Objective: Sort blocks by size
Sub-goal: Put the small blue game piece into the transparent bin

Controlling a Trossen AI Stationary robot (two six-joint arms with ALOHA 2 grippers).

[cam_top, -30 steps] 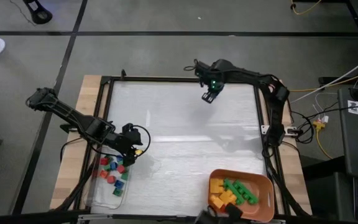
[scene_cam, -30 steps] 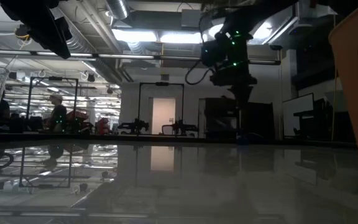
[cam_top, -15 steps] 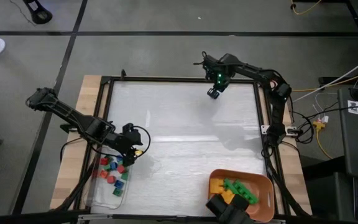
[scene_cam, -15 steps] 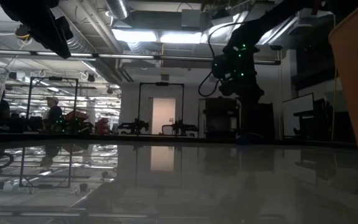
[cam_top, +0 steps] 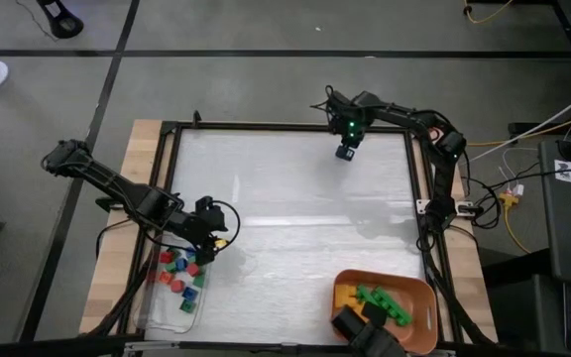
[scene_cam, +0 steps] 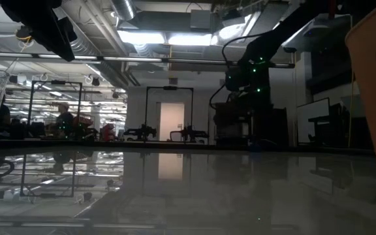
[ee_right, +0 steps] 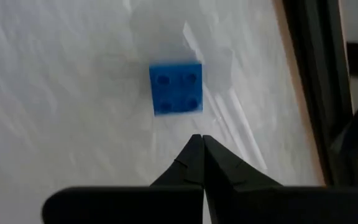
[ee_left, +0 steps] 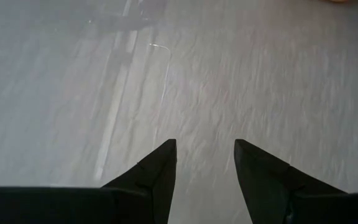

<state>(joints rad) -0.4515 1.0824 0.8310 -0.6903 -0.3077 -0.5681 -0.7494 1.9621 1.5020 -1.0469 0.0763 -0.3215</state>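
Observation:
A blue four-stud brick (ee_right: 176,88) lies flat on the white table, studs up, near the far right corner. My right gripper (ee_right: 201,149) hangs above it, fingers shut and empty; in the high view it is at the table's far edge (cam_top: 345,152). My left gripper (ee_left: 204,155) is open and empty over bare table, beside a clear tray (cam_top: 162,302) at the near left. The tray holds several small red, green and blue cubes (cam_top: 178,273). An orange bin (cam_top: 419,297) at the near right holds longer yellow and green bricks (cam_top: 375,302).
A black frame (cam_top: 419,178) borders the white work surface; its bar shows close beside the blue brick in the right wrist view (ee_right: 312,81). The bare middle of the table (cam_top: 295,218) lies between tray, bin and right gripper. A dark object (cam_top: 365,335) stands at the near edge by the bin.
My right gripper has moved a little toward the table's right edge and has lowered toward the table near the far edge. My left arm has kept still.

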